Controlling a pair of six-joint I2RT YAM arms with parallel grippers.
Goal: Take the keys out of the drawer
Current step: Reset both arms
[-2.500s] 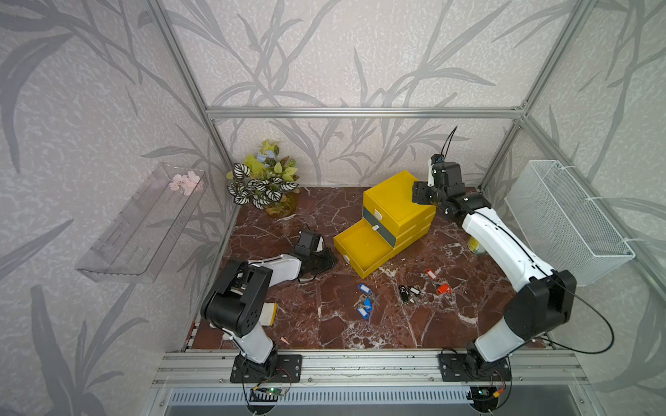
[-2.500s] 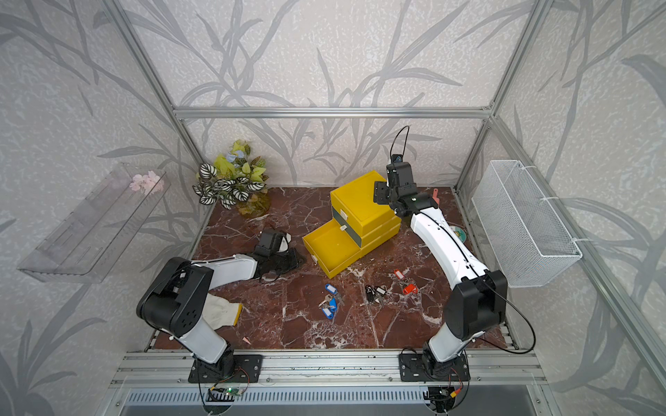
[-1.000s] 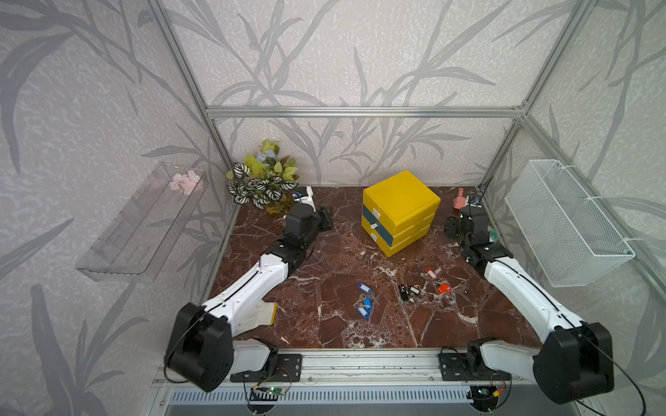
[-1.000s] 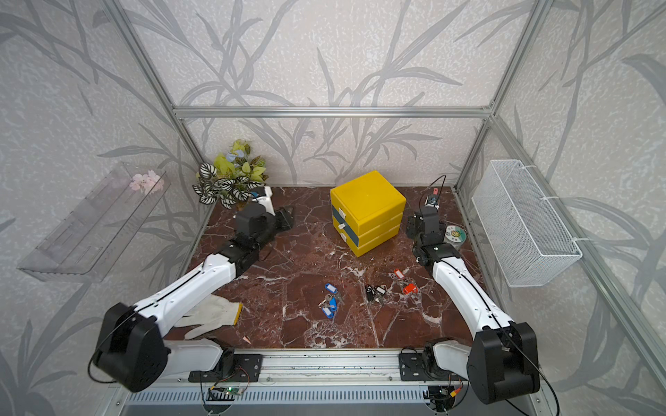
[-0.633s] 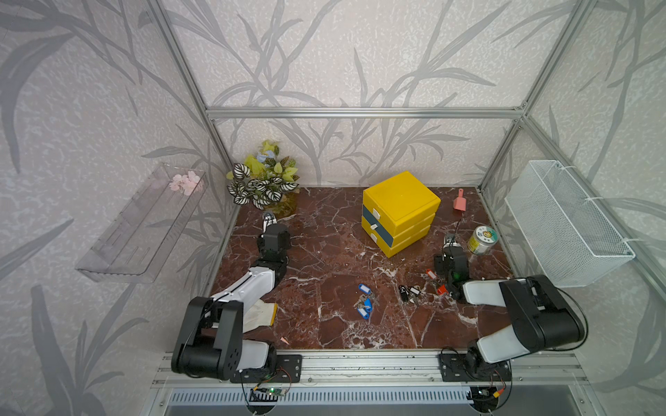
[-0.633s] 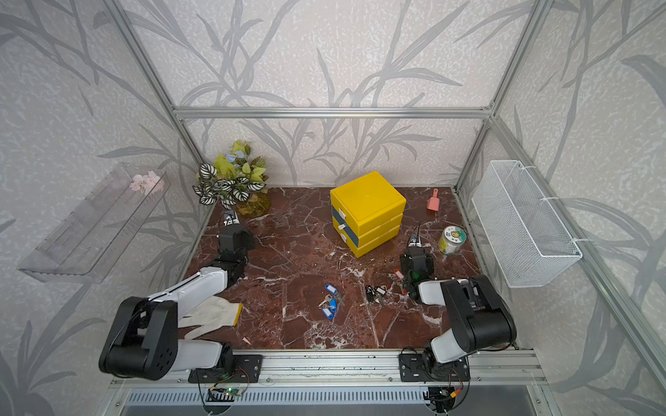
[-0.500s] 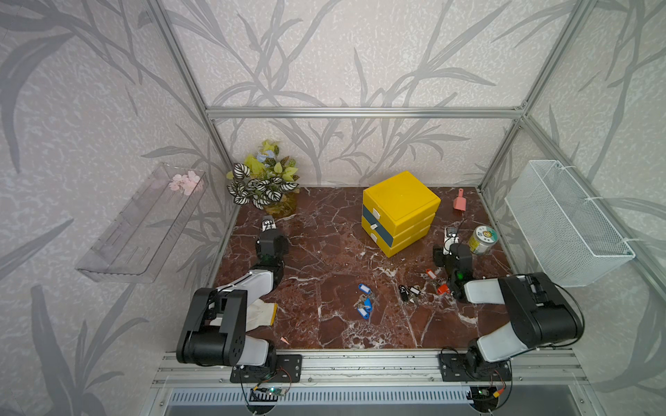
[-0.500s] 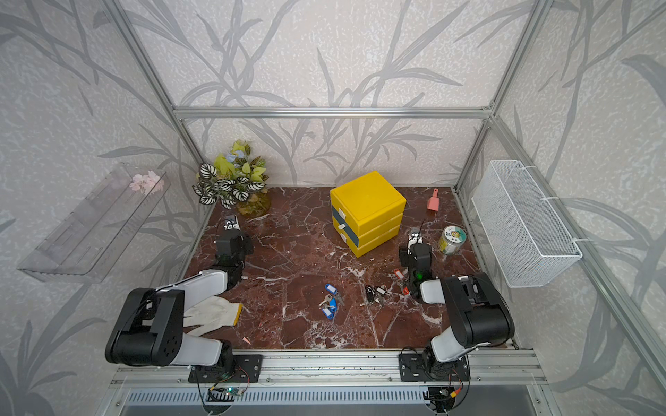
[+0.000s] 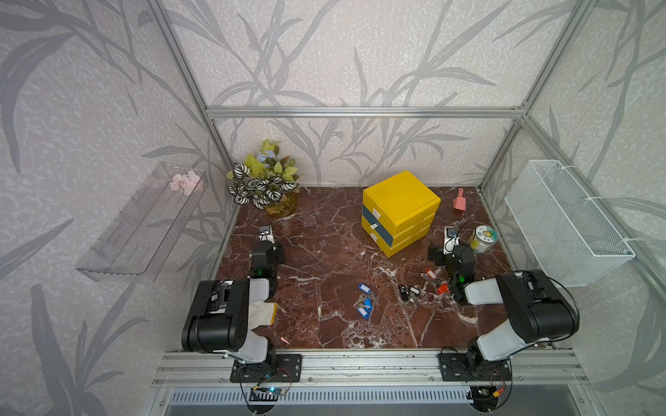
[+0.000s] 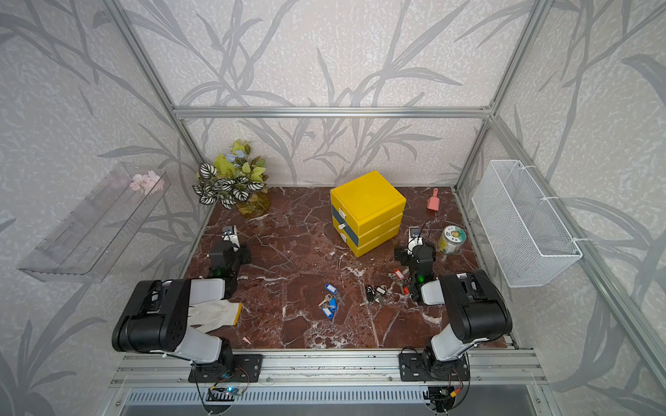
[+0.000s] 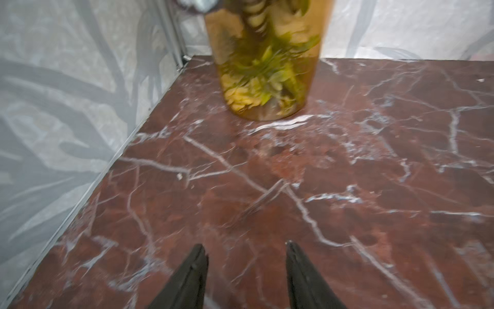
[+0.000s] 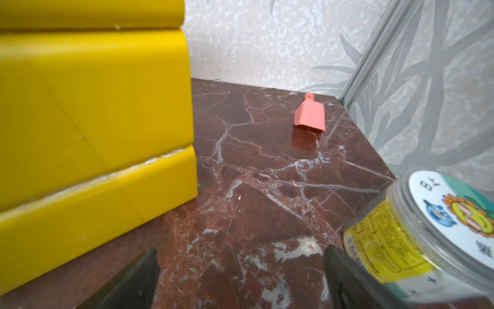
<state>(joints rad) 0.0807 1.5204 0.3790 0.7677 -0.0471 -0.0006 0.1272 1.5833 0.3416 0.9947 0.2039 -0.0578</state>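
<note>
In both top views the keys (image 9: 365, 304) lay out on the table (image 9: 324, 234), drawers (image 9: 400, 201) shut, so left gripper (image 11: 244, 247) and right gripper (image 12: 240, 252) likely rested spread, empty.

Bright, even, soft-shadowed light; sharp top views with bowed edges; motion-blurred left wrist view.

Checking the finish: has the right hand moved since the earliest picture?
Yes. The right hand drew back from the yellow drawers toward the front rail, beside the jar.
</note>
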